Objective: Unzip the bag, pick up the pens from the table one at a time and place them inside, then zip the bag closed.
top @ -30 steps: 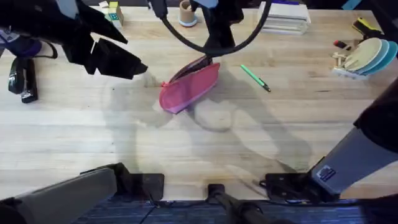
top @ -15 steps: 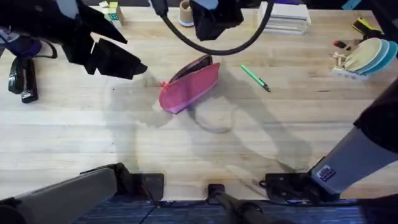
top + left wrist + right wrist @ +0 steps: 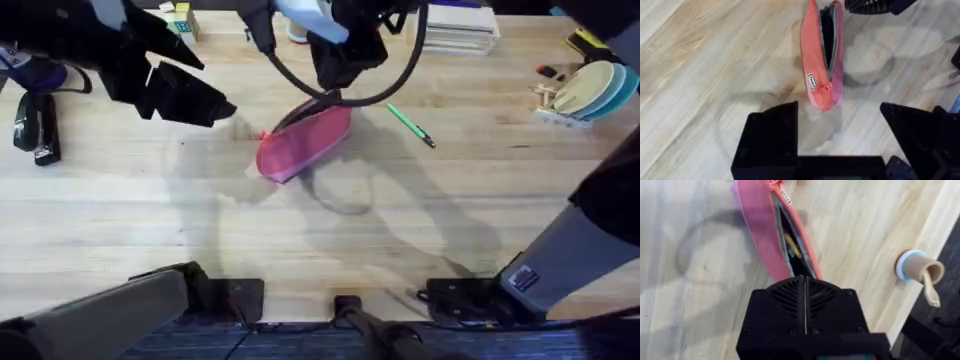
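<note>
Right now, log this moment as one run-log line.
bag: unzipped, on table, items inside | green pen: on table, right of bag | left gripper: open, off bag | right gripper: shut, at bag's far end

Bag (image 3: 303,140): pink-red fabric, lighter pink along the edge, grey inside the open zipper; small white label with dark print on its side; yellow and green items within, just ahead of the right gripper's (image 3: 805,287) closed black fingers.
Pen (image 3: 410,125): bright green, dark tip.
Table (image 3: 200,230): light wood, brown grain streaks, plank seams.
Left gripper (image 3: 842,130): black fingers, spread apart, bag's pink end between and ahead of them.
Cup (image 3: 915,266): tan, pale blue base.
</note>
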